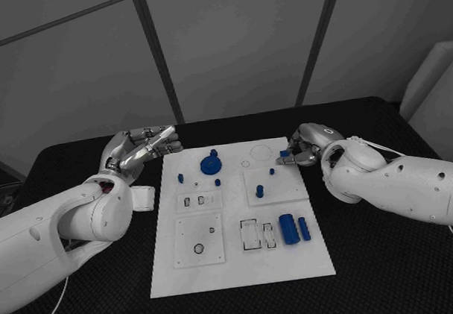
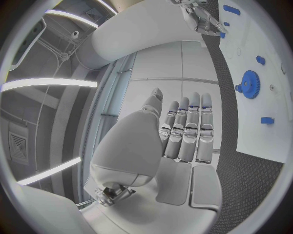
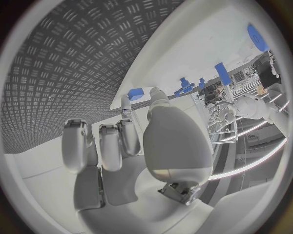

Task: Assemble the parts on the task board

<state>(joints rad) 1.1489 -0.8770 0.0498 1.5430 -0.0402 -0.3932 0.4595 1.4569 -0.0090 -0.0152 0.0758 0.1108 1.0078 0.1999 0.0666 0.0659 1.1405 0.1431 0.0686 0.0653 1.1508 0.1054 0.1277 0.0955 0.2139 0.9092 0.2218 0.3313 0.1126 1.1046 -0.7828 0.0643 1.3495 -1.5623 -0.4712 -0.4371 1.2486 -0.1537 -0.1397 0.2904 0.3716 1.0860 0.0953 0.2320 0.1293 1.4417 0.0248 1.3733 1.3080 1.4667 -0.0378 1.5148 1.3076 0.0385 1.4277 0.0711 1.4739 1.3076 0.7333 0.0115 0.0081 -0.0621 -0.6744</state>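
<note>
Your left hand (image 1: 143, 151) sits over the black worktop (image 1: 76, 160) just off the task board's (image 1: 242, 271) far-left corner, fingers straight and side by side, holding nothing. Your right hand (image 1: 299, 150) is at the board's far-right edge, with a small blue part (image 1: 284, 154) between thumb and a finger; the right wrist view shows that part (image 3: 136, 93) at the fingertips, right at the board edge. On the board: blue gear (image 1: 212, 163) at the far middle, small blue pegs (image 1: 260, 191) standing mid-board, a blue cylinder (image 1: 287, 229) and a thinner blue pin (image 1: 304, 227) lying side by side near the right edge.
</note>
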